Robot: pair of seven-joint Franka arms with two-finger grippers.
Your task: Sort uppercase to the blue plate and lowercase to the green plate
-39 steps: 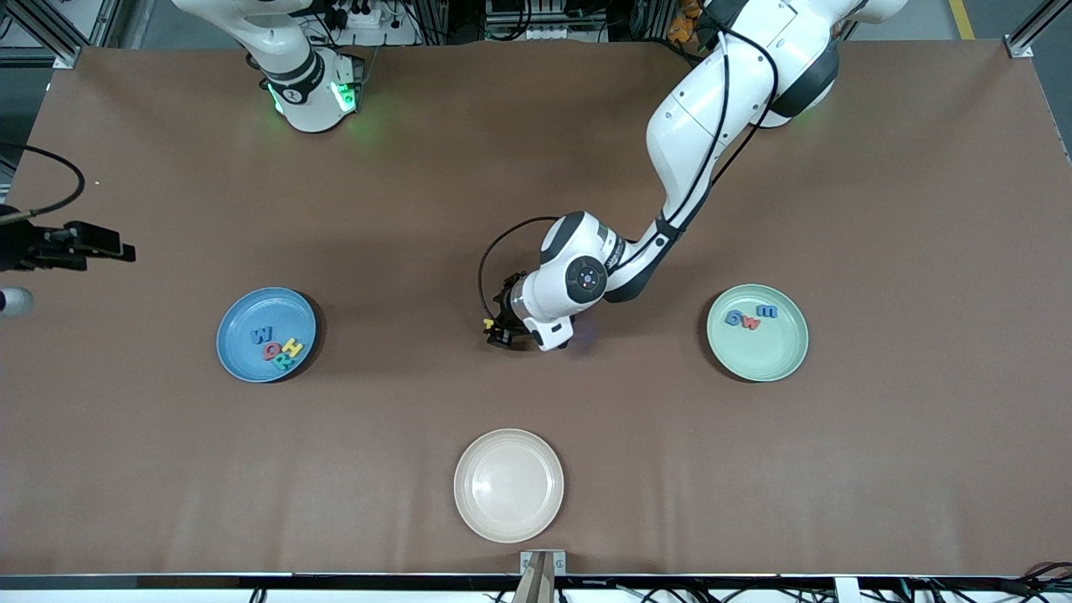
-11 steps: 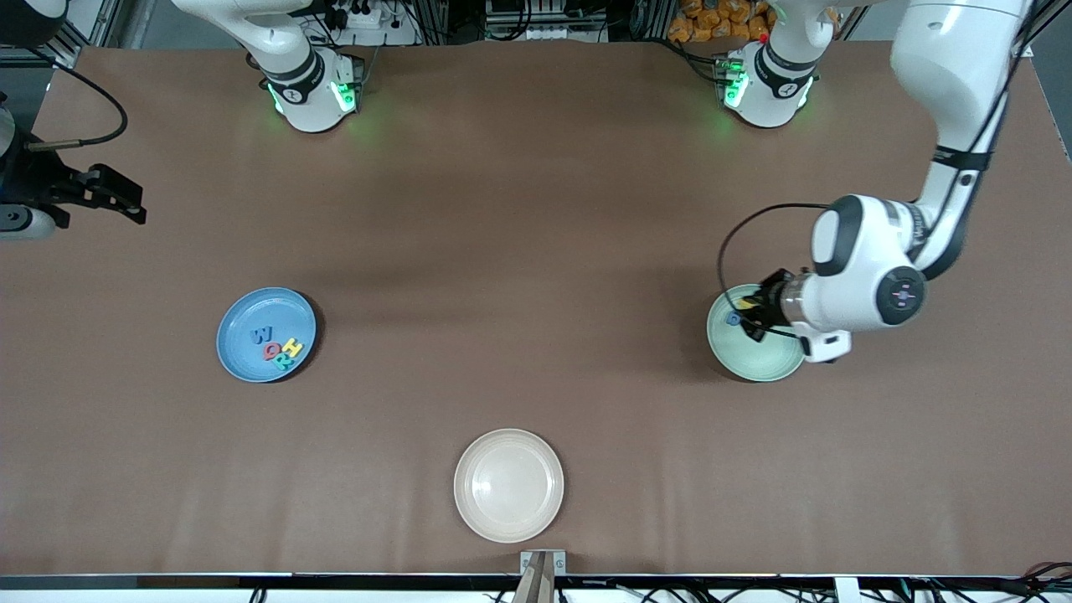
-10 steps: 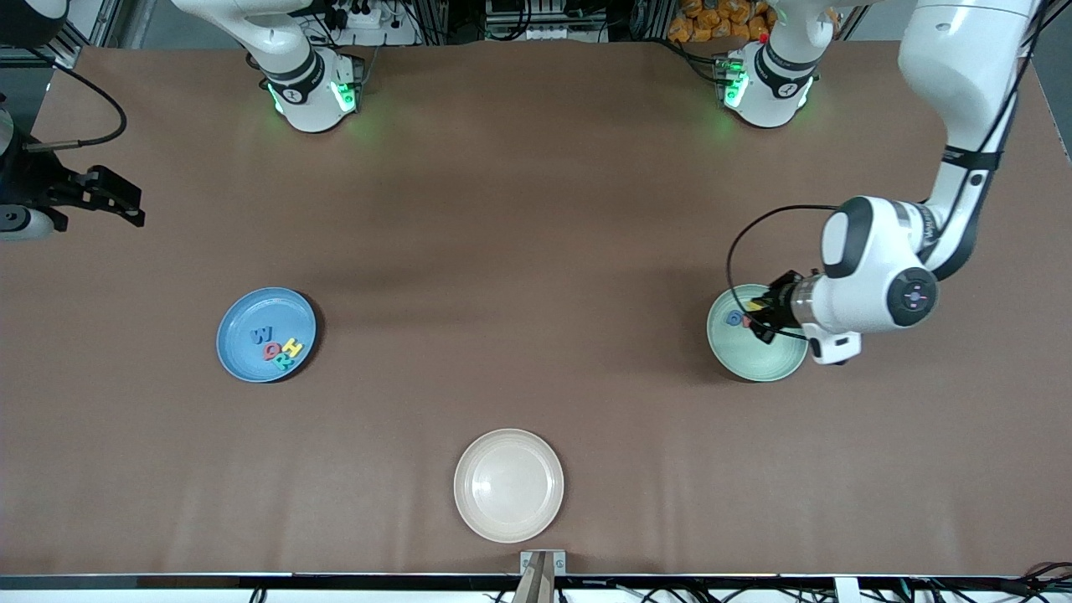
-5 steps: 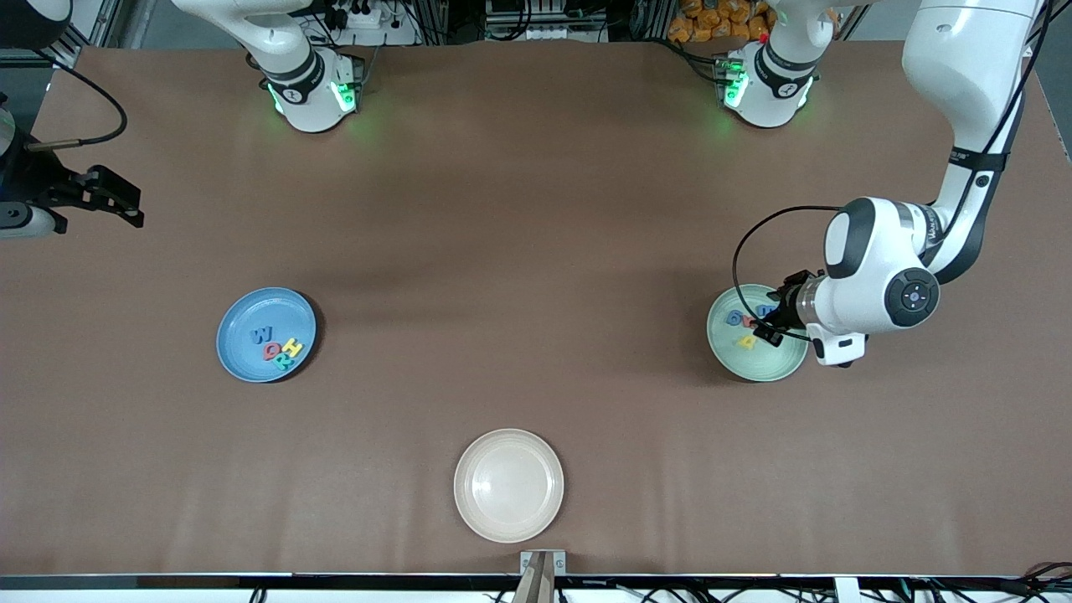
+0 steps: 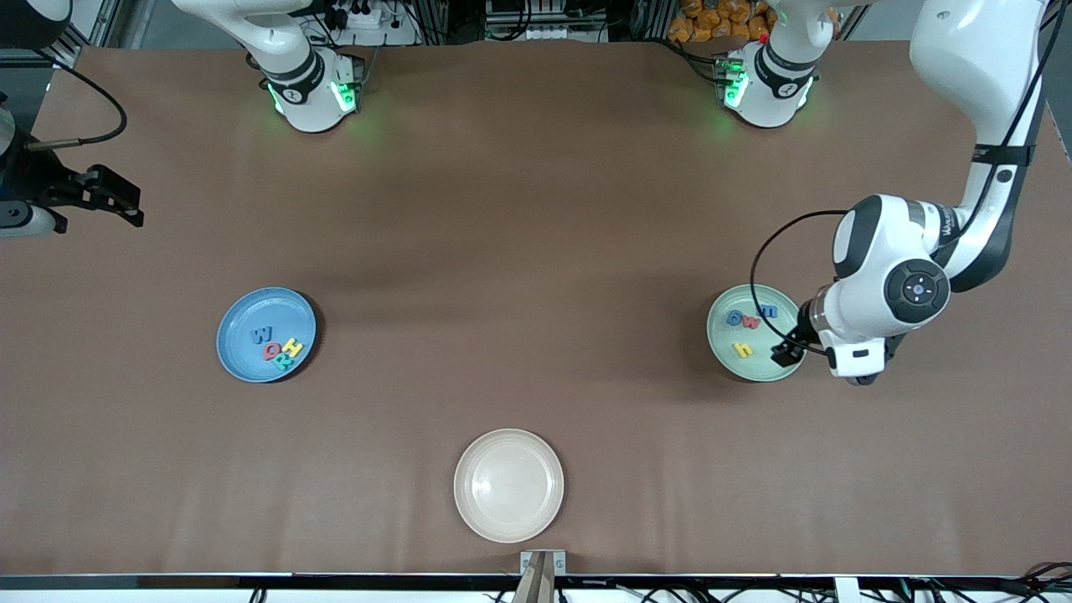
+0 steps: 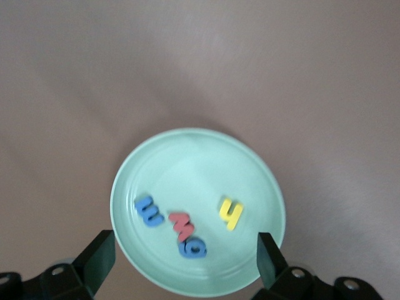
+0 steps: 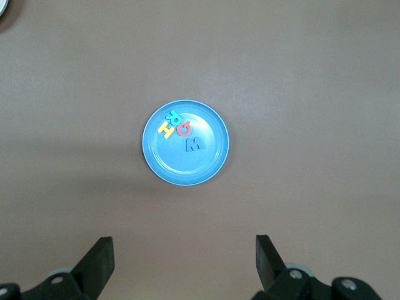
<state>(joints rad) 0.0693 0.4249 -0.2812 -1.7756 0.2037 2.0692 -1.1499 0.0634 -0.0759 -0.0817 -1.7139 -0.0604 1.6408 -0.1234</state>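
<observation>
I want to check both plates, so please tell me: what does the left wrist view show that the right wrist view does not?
Only the left wrist view shows the pale mint-green plastic plate holding four small foam lowercase letters: blue m, red w, blue g and yellow h, with the open left gripper above the plate's edge.

Only the right wrist view shows the medium-blue plastic plate holding the teal R, yellow H, red Q and blue W, far below the open right gripper.

Both show brown table around a plate.
</observation>
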